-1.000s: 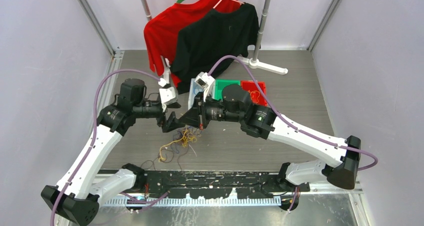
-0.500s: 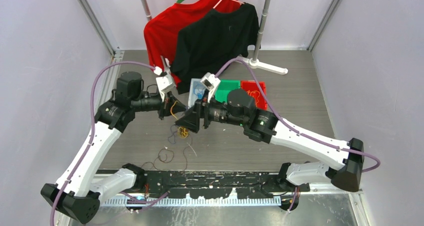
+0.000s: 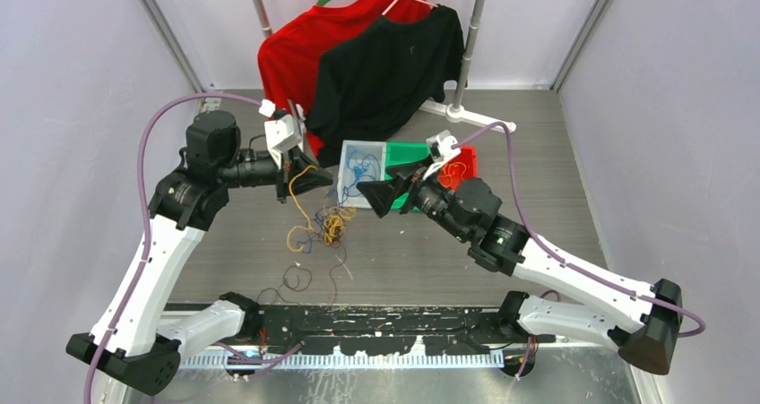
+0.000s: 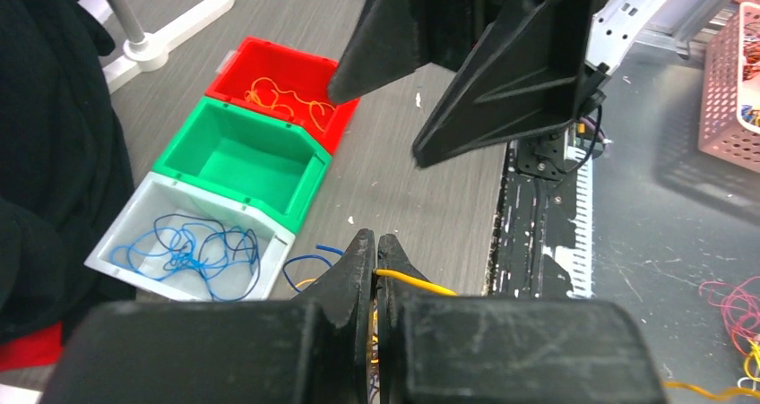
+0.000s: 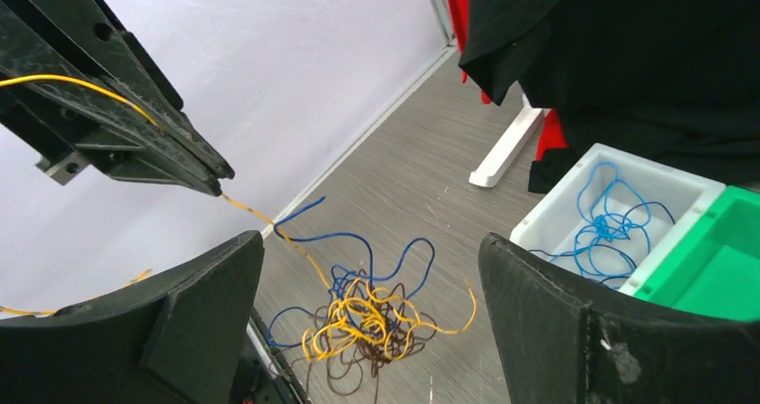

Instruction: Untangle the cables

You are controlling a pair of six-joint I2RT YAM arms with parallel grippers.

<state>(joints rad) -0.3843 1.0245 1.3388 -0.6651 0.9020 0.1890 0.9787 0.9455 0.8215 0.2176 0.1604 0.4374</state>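
My left gripper is shut on a yellow cable, which sticks out between its closed tips. From that strand a knot of yellow, blue and brown cables trails down to the table; the right wrist view shows the same tangle. My right gripper stands wide open to the right of the tangle, level with the left gripper, with nothing between its fingers. More thin brown cables lie loose near the front edge.
Behind the grippers sit a white bin with blue cables, a green bin and a red bin with orange cables. A rack with red and black shirts stands at the back, its white base on the table.
The left gripper shut on the yellow cable and rose back-left, pulling the tangle up. The right gripper opened, let go and drew away to the right.
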